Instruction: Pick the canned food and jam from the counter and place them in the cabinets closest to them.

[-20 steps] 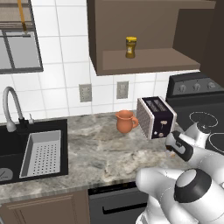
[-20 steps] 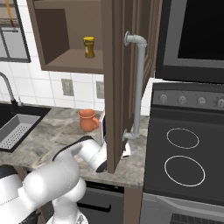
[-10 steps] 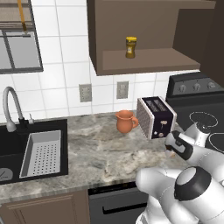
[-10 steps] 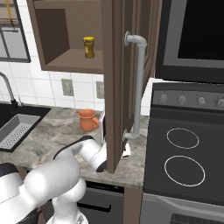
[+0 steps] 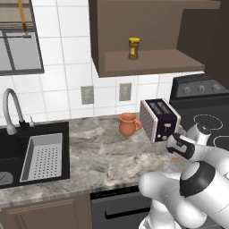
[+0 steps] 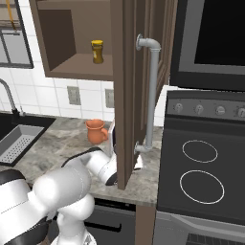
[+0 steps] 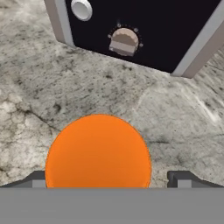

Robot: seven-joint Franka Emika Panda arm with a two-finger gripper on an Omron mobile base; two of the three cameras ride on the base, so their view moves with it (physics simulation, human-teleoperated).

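The tool (image 7: 107, 178) is spread wide and holds nothing: in the hand view its two dark fingertips (image 7: 181, 178) stand on either side of the jam (image 7: 98, 153), whose round orange top sits between them, so the opening looks set to let the jar fit inside before any squeeze. The jam sits on the table (image 5: 103, 156) just in front of the toaster (image 5: 159, 120), whose dark face with a knob lies right beyond it in the hand view; that closeness probably explains why the hand looks down on the jar from above rather than coming in from the side. In the left base view the arm reaches low beside the toaster, and a sliver of orange shows under the wrist. From the right, the open cabinet door (image 6: 136, 91) with its pipe handle hangs in front of the arm and hides the hand. The cabinet (image 5: 147, 60) directly above is open, and an amber jar (image 5: 133, 48) with a yellow lid stands on its shelf, leaving bare shelf on both sides. A clay jug (image 5: 128, 124) stands near the toaster on the table, apart from the jam. Further off is the sink (image 5: 42, 154). I cannot pick out the canned food anywhere. The step in hand looks like the grasp of the jam.
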